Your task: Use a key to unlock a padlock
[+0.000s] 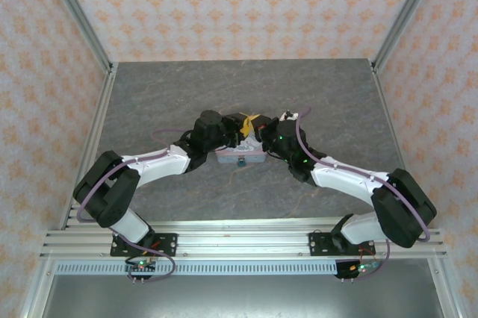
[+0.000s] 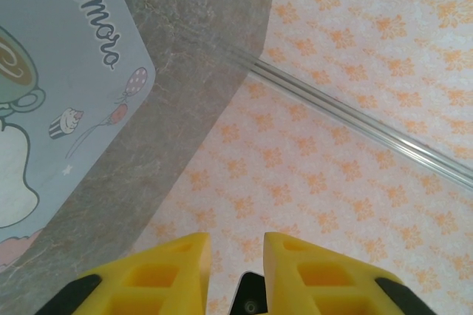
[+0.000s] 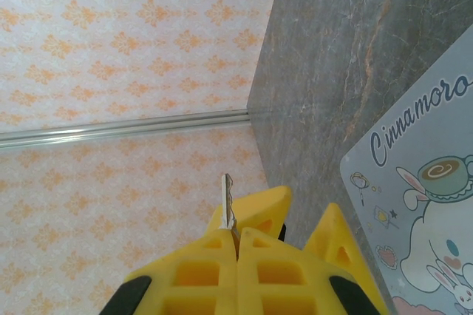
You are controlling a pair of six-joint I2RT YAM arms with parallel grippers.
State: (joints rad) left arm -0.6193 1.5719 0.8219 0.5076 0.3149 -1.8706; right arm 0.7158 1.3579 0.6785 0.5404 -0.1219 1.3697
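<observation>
My right gripper (image 3: 236, 232) is shut on the key (image 3: 228, 198), whose thin silvery blade sticks up past the yellow fingertips. My left gripper (image 2: 235, 245) stands slightly open with nothing between its fingers; its yellow fingers (image 3: 267, 210) sit just behind the key in the right wrist view. From above, both grippers meet over the far side of the pastel cartoon tin (image 1: 239, 155), left gripper (image 1: 243, 120) beside right gripper (image 1: 260, 125). A tiny blue padlock (image 1: 242, 161) sits at the tin's near edge.
The tin's lid (image 2: 59, 108) lies to the left of the left fingers and to the right of the right fingers (image 3: 429, 204). Grey marble tabletop (image 1: 164, 101) surrounds it. Patterned walls and aluminium posts (image 1: 82, 23) close in the table.
</observation>
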